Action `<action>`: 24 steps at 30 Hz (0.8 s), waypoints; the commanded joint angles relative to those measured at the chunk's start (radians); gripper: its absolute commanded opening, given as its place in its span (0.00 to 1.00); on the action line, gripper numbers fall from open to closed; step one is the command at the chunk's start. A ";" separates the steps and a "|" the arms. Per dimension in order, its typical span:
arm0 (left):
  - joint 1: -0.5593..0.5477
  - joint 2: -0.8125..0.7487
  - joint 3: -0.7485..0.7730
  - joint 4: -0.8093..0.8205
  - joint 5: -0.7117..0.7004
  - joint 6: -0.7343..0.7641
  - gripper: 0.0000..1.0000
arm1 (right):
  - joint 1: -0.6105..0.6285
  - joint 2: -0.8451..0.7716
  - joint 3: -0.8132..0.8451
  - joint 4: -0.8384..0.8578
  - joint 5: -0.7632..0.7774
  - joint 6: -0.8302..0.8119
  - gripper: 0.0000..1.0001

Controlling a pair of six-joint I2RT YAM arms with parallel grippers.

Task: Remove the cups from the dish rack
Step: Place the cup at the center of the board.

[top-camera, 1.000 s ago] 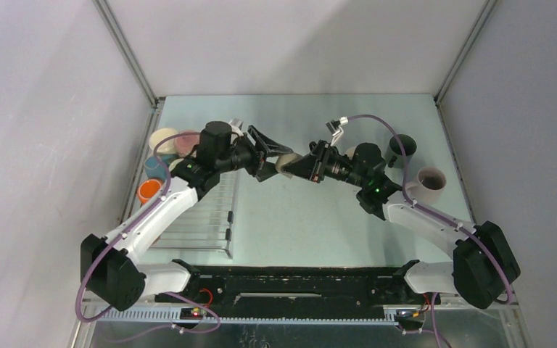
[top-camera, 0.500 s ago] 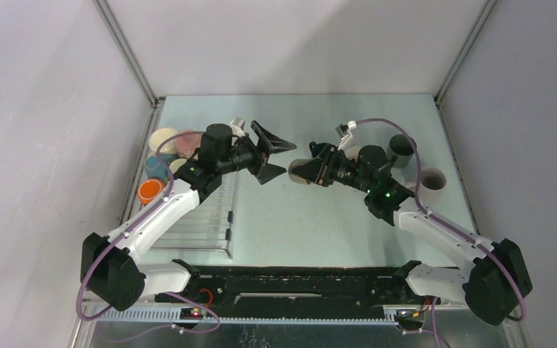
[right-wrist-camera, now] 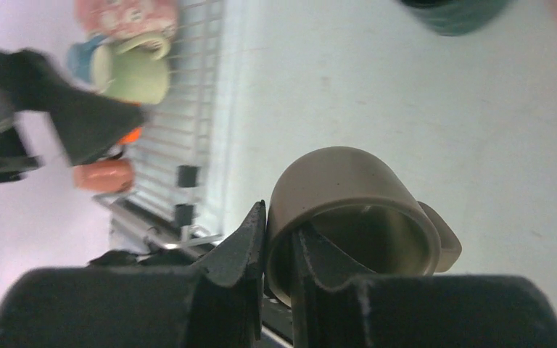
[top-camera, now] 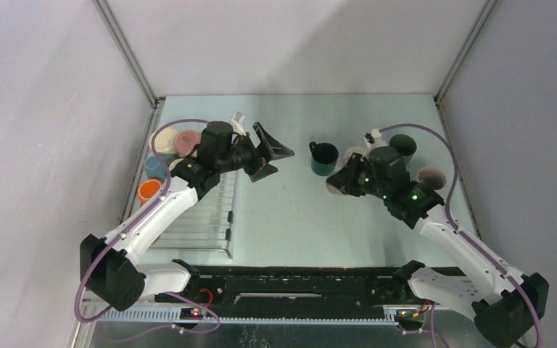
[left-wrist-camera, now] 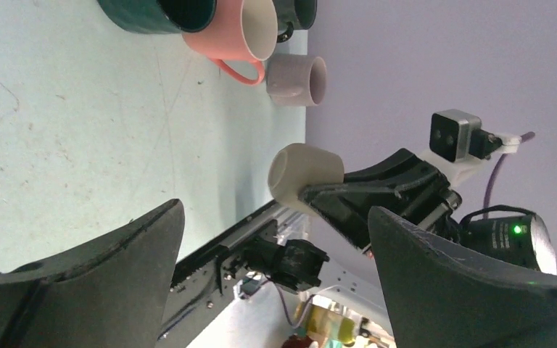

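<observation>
One cup [right-wrist-camera: 348, 181] rim-pinched in the right hand [right-wrist-camera: 279, 221], off the rack [top-camera: 199, 217].
Left hand [top-camera: 283, 162] gapes empty; next, likely: stand it on the surface [top-camera: 283, 217].

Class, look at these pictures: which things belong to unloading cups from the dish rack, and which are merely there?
Belong to the job: dish rack; orange cup and others at its left edge; unloaded teal cup; beige cup pinched in right claw; open left claw.
Merely there: table; side wall; mounting rail.
</observation>
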 commanded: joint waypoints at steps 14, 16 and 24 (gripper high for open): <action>-0.164 -0.077 0.177 -0.256 -0.177 0.453 1.00 | -0.419 0.125 0.062 -0.340 0.225 -0.126 0.00; -0.181 -0.089 0.181 -0.273 -0.188 0.474 1.00 | -0.440 0.185 0.076 -0.320 0.234 -0.128 0.00; -0.189 -0.150 0.167 -0.309 -0.205 0.517 1.00 | -0.504 0.408 0.129 -0.225 0.246 -0.128 0.00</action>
